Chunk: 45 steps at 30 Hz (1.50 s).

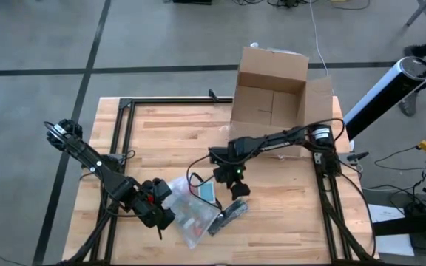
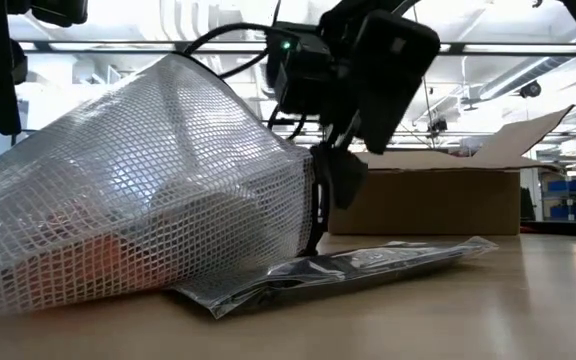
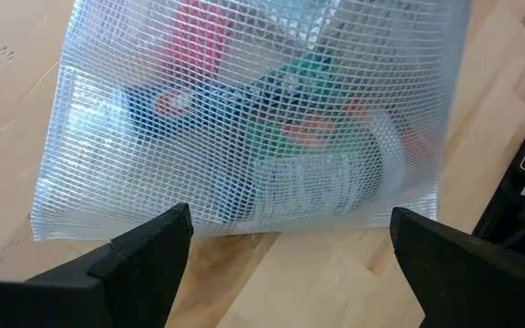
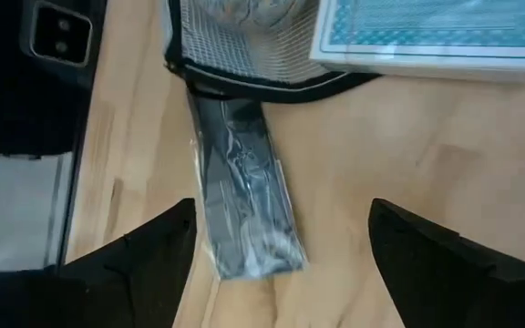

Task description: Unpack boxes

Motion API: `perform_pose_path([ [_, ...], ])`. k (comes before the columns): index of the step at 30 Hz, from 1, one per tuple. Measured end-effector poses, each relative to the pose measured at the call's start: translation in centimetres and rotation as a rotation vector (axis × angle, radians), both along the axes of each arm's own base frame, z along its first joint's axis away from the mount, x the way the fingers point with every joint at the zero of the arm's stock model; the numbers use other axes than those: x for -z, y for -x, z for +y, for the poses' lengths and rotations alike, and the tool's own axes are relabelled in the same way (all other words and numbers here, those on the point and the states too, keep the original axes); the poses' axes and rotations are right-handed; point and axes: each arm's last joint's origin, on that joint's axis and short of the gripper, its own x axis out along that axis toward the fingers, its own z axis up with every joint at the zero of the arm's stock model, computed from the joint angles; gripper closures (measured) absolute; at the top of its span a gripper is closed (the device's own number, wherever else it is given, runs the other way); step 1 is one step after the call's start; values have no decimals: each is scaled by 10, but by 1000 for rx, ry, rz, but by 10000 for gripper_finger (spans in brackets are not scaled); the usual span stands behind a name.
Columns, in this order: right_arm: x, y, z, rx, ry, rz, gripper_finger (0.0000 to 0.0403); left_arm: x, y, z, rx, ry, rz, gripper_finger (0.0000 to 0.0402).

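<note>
Behind both arms' open fingers sits the cardboard box.

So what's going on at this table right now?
Unpacking is underway. The cardboard box sits open at the table's far edge. A mesh pouch and a dark plastic-wrapped packet already lie on the wood. The left gripper is open at the pouch; the right gripper hovers open above the packet, gripping nothing.

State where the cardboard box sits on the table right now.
In the high view the open cardboard box stands at the table's far edge, right of centre, behind the right arm and apart from the mesh pouch.
</note>
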Motion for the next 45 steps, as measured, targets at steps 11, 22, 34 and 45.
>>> perform_pose_path([
  [11, -36, 61, -18, 182, -13, -151, 151, 0, 0, 0, 2, -1, 0, 48],
  [22, 20, 100, 28, 184, -11, -346, 178, 0, 0, 0, -17, 11, 5, 48],
  [34, 54, 89, 50, 23, 116, -415, 156, -3, 3, 1, -1, 55, 26, 48],
  [45, 52, 83, 70, -44, 113, -438, 57, -3, 4, -1, 67, 76, 59, 48],
])
